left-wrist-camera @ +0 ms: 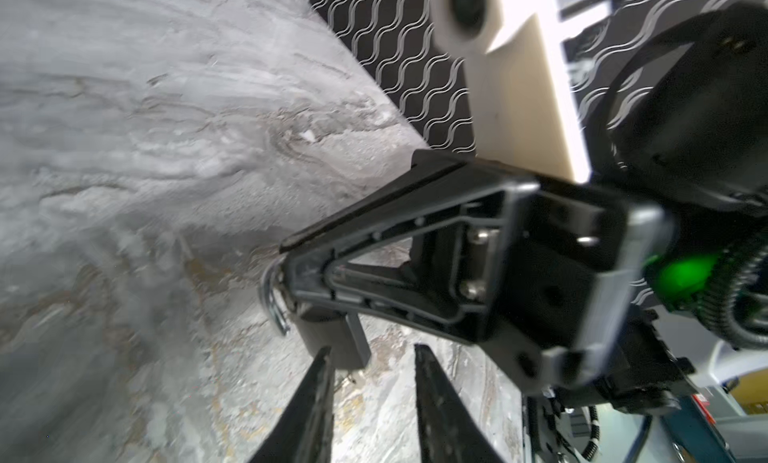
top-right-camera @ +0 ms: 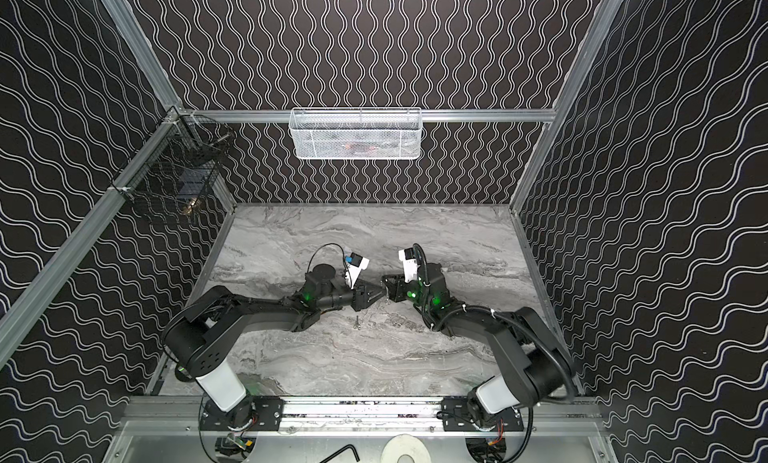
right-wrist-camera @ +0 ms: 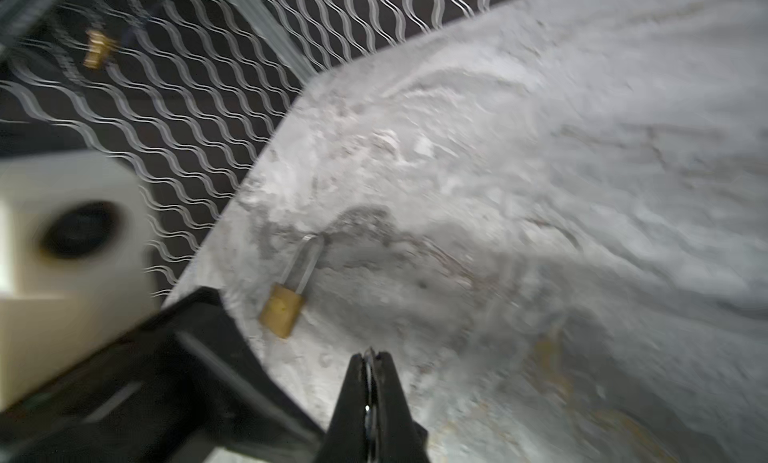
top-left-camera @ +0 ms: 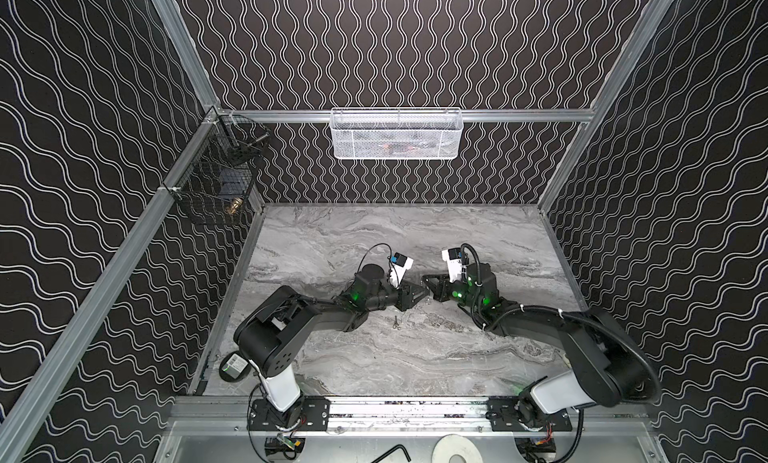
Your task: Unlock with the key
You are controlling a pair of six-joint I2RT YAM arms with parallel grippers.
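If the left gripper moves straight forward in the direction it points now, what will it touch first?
Most likely the tip of the right gripper, shut on a key ring with a dark piece under it. The open left gripper points at that piece across a small gap; depth is unclear.

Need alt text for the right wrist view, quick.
The right gripper is shut on a metal sliver, likely the key; beyond its tips a brass padlock lies flat on the marble table. The left arm's white camera mount sits blurred nearby.
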